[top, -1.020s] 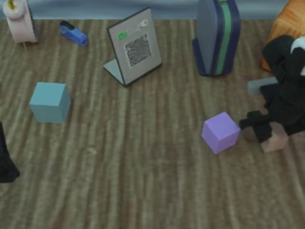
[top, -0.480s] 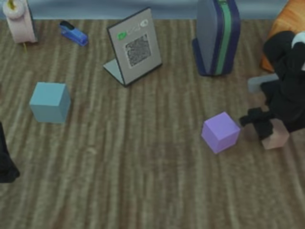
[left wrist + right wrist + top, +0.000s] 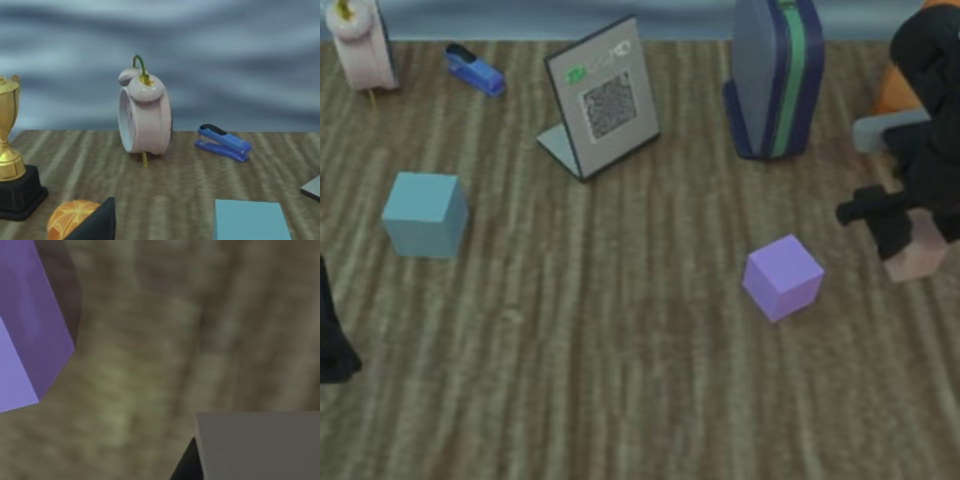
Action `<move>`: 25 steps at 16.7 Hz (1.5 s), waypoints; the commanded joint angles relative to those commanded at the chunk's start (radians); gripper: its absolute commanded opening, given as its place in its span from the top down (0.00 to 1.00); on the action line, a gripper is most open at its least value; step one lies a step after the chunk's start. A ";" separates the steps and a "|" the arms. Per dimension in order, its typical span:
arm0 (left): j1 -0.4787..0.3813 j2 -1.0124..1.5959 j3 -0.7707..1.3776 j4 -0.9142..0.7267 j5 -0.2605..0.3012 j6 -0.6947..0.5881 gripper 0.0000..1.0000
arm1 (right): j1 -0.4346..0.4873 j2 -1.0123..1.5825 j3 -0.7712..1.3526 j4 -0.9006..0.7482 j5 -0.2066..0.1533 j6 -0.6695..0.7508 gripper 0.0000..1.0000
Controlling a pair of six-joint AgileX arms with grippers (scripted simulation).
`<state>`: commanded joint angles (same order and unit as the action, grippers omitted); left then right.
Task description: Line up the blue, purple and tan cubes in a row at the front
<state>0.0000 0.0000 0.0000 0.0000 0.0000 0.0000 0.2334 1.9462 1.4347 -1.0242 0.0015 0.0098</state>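
The tan cube point(image 3: 920, 258) hangs above the table at the right edge, with my right gripper point(image 3: 905, 240) shut on it. In the right wrist view it fills the corner as a greyish block point(image 3: 260, 445) beside one dark fingertip point(image 3: 187, 466). The purple cube point(image 3: 782, 277) rests on the table to the left of that gripper, apart from it, and also shows in the right wrist view point(image 3: 25, 330). The blue cube point(image 3: 424, 213) stands at the left, and its top shows in the left wrist view point(image 3: 250, 220). My left gripper point(image 3: 332, 345) is parked open at the left edge.
At the back stand a pink alarm clock point(image 3: 360, 45), a dark-blue stapler point(image 3: 475, 70), a framed QR sign point(image 3: 603, 95) and a grey-and-navy case point(image 3: 775, 75). An orange block point(image 3: 920, 50) sits behind my right arm. A trophy point(image 3: 12, 155) and an orange ball point(image 3: 70, 217) lie near my left gripper.
My right gripper has lifted the tan cube off the table and carried it up and towards the back right, away from the purple cube. The left arm and the other cubes have not moved.
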 joint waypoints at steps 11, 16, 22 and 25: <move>0.000 0.000 0.000 0.000 0.000 0.000 0.00 | 0.205 -0.068 -0.069 -0.018 0.009 0.298 1.00; 0.000 0.000 0.000 0.000 0.000 0.000 0.00 | 0.422 -0.161 -0.156 -0.032 0.017 0.637 1.00; 0.000 0.000 0.000 0.000 0.000 0.000 0.00 | 0.518 -0.217 -0.197 -0.027 0.024 0.753 1.00; 0.000 0.000 0.000 0.000 0.000 0.000 0.00 | 0.514 -0.211 -0.196 -0.024 0.022 0.753 1.00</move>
<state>0.0000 0.0000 0.0000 0.0000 0.0000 0.0000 0.7477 1.7347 1.2382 -1.0477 0.0232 0.7623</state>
